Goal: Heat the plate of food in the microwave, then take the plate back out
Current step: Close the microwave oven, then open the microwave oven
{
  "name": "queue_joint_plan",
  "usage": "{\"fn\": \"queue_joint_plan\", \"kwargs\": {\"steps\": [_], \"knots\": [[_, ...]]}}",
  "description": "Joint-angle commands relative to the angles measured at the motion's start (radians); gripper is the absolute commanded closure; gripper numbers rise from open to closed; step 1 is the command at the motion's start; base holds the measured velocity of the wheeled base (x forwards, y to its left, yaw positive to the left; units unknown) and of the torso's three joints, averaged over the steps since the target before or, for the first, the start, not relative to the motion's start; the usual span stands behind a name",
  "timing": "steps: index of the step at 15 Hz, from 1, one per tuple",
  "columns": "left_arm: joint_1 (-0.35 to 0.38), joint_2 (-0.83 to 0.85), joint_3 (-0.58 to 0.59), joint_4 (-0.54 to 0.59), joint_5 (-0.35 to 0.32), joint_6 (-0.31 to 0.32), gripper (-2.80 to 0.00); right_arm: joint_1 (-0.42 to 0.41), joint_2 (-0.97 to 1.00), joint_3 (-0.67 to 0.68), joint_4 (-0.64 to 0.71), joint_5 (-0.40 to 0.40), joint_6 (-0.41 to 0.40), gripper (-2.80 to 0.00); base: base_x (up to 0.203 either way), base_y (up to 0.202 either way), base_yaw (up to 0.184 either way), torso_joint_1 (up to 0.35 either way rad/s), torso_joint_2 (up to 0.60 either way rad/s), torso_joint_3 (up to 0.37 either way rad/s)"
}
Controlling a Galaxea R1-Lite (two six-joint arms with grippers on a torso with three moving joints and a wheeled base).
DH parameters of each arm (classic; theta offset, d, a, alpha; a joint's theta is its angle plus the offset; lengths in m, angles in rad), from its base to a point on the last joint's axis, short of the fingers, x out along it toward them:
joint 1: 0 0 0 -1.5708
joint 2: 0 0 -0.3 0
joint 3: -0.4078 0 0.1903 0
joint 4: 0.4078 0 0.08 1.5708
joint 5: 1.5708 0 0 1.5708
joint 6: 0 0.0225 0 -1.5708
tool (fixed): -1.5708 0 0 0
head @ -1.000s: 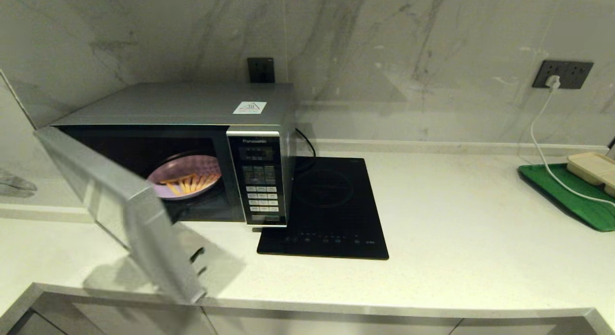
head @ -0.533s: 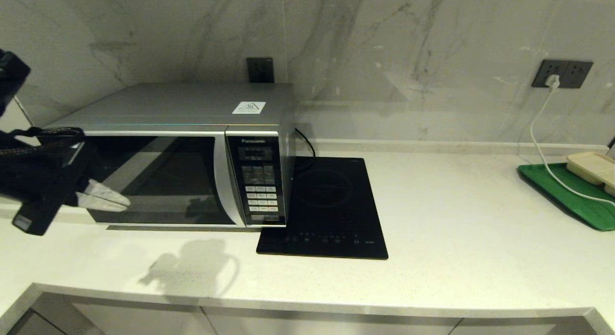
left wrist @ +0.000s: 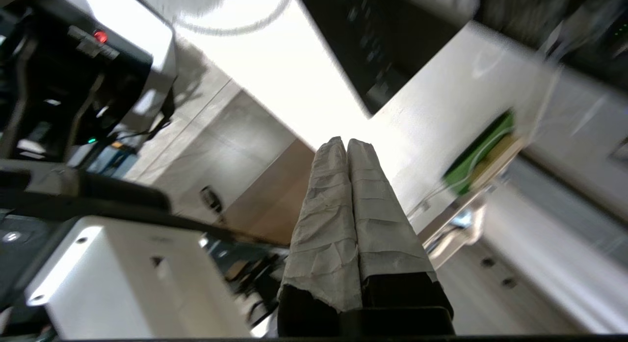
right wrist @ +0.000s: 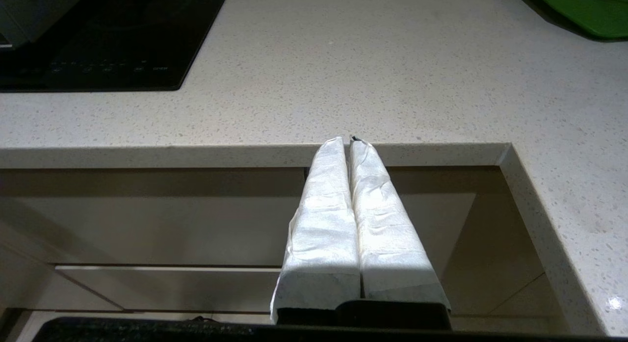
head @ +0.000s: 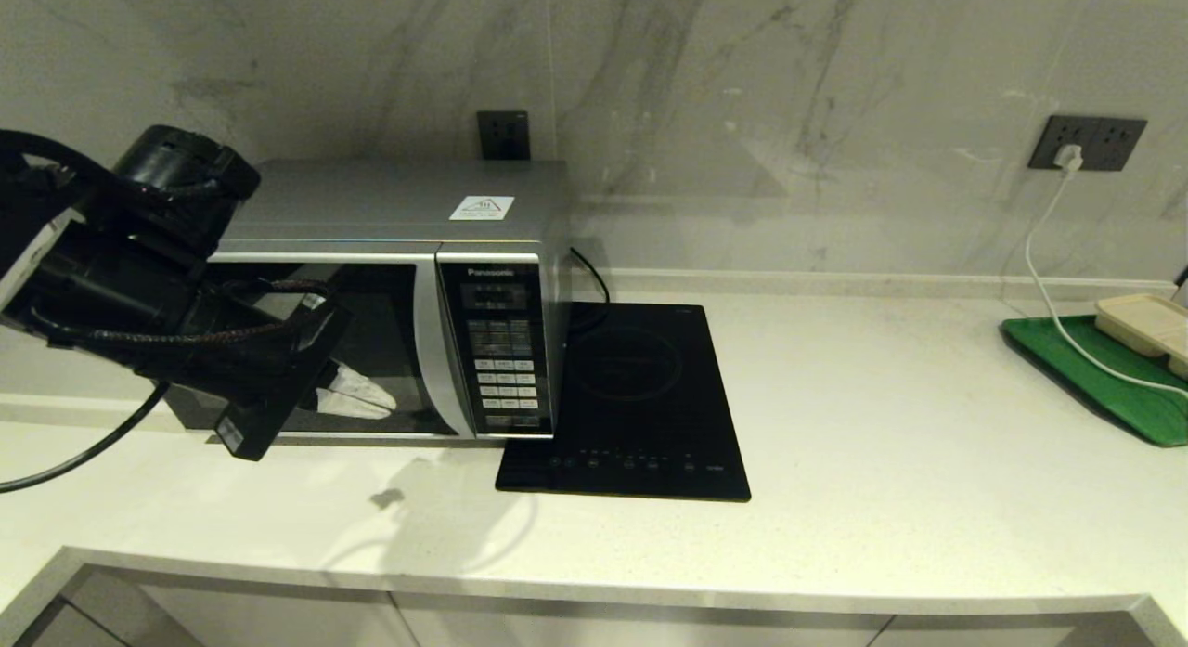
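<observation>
The silver-grey Panasonic microwave [head: 390, 257] stood on the white worktop [head: 835, 424], its dark glass door closed. The left pincer [head: 376, 401], fingers pressed together and empty, hung before that door. The right pincer [right wrist: 349, 142] was likewise closed and empty.

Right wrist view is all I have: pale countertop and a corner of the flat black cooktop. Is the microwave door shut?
Observer: Yes. The silver-grey Panasonic microwave has its dark glass door closed.
Operator: Where is the left gripper?
Observer: The left gripper, fingers pressed together, is low in front of the door glass, beside the keypad panel.
Operator: What is on the green tray?
Observer: The flat green plastic tray holds a beige rectangular container.
</observation>
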Motion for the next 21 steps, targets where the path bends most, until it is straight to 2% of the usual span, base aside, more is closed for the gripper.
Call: {"fn": "queue_joint_plan", "kwargs": {"steps": [1, 3, 5, 6, 7, 8, 10, 12, 19, 21], "knots": [[-0.090, -0.023, 0.042, 0.003, 0.007, 0.036, 0.00, 0.000, -0.001, 0.000, 0.001, 0.000, 0.000, 0.00, 0.000, 0.000, 0.000, 0.000, 0.00, 0.000], [-0.175, -0.035, 0.074, -0.005, 0.058, 0.092, 0.00, 0.000, -0.001, 0.000, 0.001, 0.000, 0.000, 0.00, 0.000, 0.000, 0.000, 0.000, 0.00, 0.000], [-0.270, -0.035, 0.172, -0.068, 0.247, 0.166, 0.00, 0.000, 0.000, 0.000, 0.001, 0.000, 0.000, 0.00, 0.000, 0.000, 0.000, 0.000, 0.00, 0.000], [-0.303, -0.032, 0.261, -0.153, 0.351, 0.220, 0.00, 0.000, -0.001, 0.000, 0.001, 0.000, 0.000, 0.00, 0.000, 0.000, 0.000, 0.000, 0.00, 0.000], [-0.330, -0.029, 0.357, -0.279, 0.449, 0.283, 0.00, 0.000, -0.001, 0.000, 0.001, 0.000, 0.000, 0.00, 0.000, 0.000, 0.000, 0.000, 0.00, 0.000], [-0.352, -0.021, 0.457, -0.458, 0.537, 0.360, 0.00, 0.000, -0.001, 0.000, 0.001, 0.000, 0.000, 0.00, 0.000, 0.000, 0.000, 0.000, 0.00, 0.000], [-0.377, 0.011, 0.610, -0.786, 0.628, 0.499, 0.00, 0.000, -0.001, 0.000, 0.001, 0.000, 0.000, 0.00, 0.000, 0.000, 0.000, 0.000, 0.00, 0.000], [-0.389, 0.093, 0.677, -1.037, 0.667, 0.619, 0.00, 0.000, -0.001, 0.000, 0.001, 0.000, 0.000, 0.00, 0.000, 0.000, 0.000, 0.000, 0.00, 0.000], [-0.432, 0.366, 0.692, -1.534, 0.675, 0.901, 0.00, 0.000, -0.001, 0.000, 0.001, 0.000, 0.000, 0.00, 0.000, 0.000, 0.000, 0.000, 0.00, 0.000], [-0.436, 0.389, 0.689, -1.556, 0.674, 0.923, 0.00, 0.000, -0.001, 0.000, 0.001, 0.000, 0.000, 0.00, 0.000, 0.000, 0.000, 0.000, 0.00, 0.000]]}}
